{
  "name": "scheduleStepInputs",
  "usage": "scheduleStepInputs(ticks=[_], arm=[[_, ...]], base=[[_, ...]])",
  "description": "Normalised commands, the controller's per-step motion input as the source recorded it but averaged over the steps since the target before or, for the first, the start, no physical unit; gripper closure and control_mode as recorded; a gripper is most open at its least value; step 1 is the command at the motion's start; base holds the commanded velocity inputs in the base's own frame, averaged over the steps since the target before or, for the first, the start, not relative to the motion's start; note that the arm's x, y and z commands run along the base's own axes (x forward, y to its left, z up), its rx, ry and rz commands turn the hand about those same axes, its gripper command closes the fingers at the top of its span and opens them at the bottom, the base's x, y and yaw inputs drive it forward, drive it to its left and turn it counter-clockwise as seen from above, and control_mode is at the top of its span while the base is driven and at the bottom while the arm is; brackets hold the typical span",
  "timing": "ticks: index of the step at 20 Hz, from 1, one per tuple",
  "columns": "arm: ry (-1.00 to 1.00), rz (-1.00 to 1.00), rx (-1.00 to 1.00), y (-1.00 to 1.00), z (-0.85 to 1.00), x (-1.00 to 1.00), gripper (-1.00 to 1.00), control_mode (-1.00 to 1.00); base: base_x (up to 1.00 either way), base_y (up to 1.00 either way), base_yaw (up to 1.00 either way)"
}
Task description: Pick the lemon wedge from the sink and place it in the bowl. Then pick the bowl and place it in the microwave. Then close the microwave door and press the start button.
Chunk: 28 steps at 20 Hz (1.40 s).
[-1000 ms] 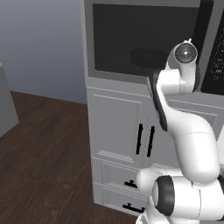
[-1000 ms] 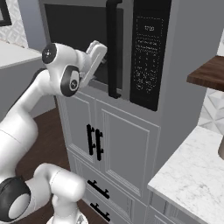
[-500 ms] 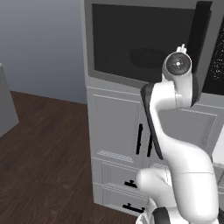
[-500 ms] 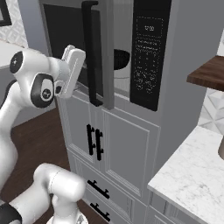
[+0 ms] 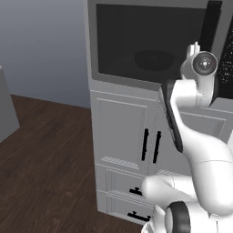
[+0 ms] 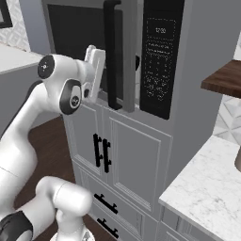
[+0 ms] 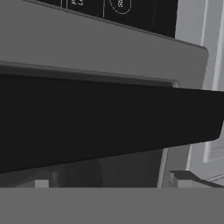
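Grey microwave door, handle upright

bowl dim behind microwave door window

I saw a tall grey panelled cabinet with black vertical door handles and black drawer pulls below. Dark brown wood plank floor ran to a plain blue-grey wall. A white marble tabletop lay right, under a dark wooden shelf.
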Motion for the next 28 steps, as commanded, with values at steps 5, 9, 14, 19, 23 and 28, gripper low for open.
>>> scheduleStepInputs(ticks=[5,9,14,19,23,28], arm=[[-0.03,0.04,-0.01,-0.39,-0.02,0.35,-1.00,-1.00],[-0.09,-0.01,-0.11,0.38,-0.12,0.83,-1.00,-1.00],[-0.12,0.00,-0.09,0.86,-0.25,1.00,-1.00,-1.00],[0.05,0.00,-0.08,1.00,-0.07,0.57,-1.00,-1.00],[0.25,0.00,-0.11,0.90,0.12,-0.46,-1.00,-1.00],[0.28,0.00,-0.09,0.19,0.09,-1.00,-1.00,-1.00]], base=[[0.00,0.00,0.00],[0.00,0.00,0.00],[0.00,0.00,0.00],[0.00,0.00,0.00],[0.00,0.00,0.00],[0.00,0.00,0.00]])
